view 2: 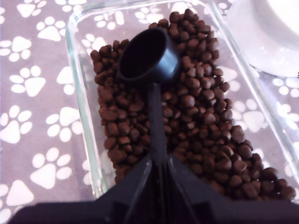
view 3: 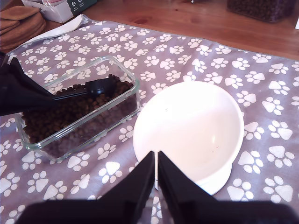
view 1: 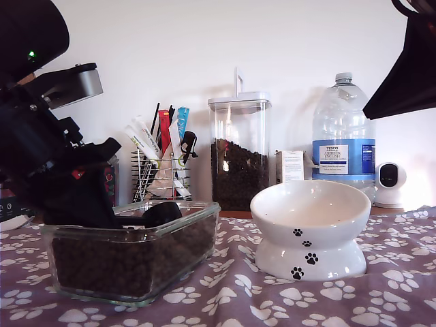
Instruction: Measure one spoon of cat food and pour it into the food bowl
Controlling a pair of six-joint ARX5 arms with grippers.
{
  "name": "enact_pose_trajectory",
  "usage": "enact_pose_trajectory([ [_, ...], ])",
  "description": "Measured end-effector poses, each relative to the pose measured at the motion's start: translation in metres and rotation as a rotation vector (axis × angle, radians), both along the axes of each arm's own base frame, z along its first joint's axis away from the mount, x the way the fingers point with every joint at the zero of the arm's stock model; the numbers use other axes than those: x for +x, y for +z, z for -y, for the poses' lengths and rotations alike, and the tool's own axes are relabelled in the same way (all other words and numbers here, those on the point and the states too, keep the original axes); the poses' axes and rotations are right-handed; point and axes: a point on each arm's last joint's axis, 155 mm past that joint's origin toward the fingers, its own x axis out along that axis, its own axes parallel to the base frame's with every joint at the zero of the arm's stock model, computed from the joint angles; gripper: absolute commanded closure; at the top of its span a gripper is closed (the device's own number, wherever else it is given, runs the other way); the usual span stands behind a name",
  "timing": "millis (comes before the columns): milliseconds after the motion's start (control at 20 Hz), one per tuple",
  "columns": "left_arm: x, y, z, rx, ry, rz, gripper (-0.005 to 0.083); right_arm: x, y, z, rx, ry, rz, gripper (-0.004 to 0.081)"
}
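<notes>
The spoon (view 2: pixel 148 58) is black. Its round cup looks empty and sits low over the cat food (view 2: pixel 201 121) in a clear glass dish (view 2: pixel 77 93). My first gripper (view 2: pixel 159 163) is shut on the spoon's thin handle. In the exterior view the first gripper (view 1: pixel 117 219) reaches into the dish (view 1: pixel 136 283) from the exterior view's left, and the spoon's cup (view 1: pixel 162 213) shows above the rim. The white food bowl (view 1: pixel 310 211) with black paw prints stands at the exterior view's right of the dish, with nothing seen in it. My second gripper (view 3: pixel 156 161) is shut on nothing, high above the food bowl (view 3: pixel 191 126).
Behind the dish stand a wire rack of coloured utensils (view 1: pixel 163 163), a tall clear canister of kibble (view 1: pixel 238 153), a small box (view 1: pixel 293 165), a large water bottle (view 1: pixel 344 136) and a small white camera (view 1: pixel 390 180). A purple paw-print cloth (view 1: pixel 381 286) covers the table.
</notes>
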Motion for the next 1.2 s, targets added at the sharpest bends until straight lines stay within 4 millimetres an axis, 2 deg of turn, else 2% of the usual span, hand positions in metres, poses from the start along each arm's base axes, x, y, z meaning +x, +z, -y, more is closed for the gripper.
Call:
enact_pose_trajectory([
  [100, 0.004, 0.001, -0.005, 0.026, 0.016, 0.015, 0.0790, 0.000, 0.000, 0.000, 0.000, 0.000, 0.000, 0.0781],
  [500, 0.014, 0.015, -0.005, 0.075, 0.003, 0.055, 0.0793, 0.000, 0.000, 0.000, 0.000, 0.000, 0.000, 0.0781],
  [650, 0.011, 0.019, -0.002, 0.120, -0.030, 0.062, 0.0793, 0.000, 0.000, 0.000, 0.000, 0.000, 0.000, 0.0781],
  [750, 0.004, 0.019, -0.008, 0.169, -0.043, 0.068, 0.0793, 0.000, 0.000, 0.000, 0.000, 0.000, 0.000, 0.0781],
  [1050, -0.006, 0.049, -0.024, 0.200, -0.038, 0.127, 0.0793, 0.000, 0.000, 0.000, 0.000, 0.000, 0.000, 0.0781],
  [1200, -0.010, 0.061, -0.026, 0.282, -0.122, 0.167, 0.0793, 0.000, 0.000, 0.000, 0.000, 0.000, 0.000, 0.0781],
])
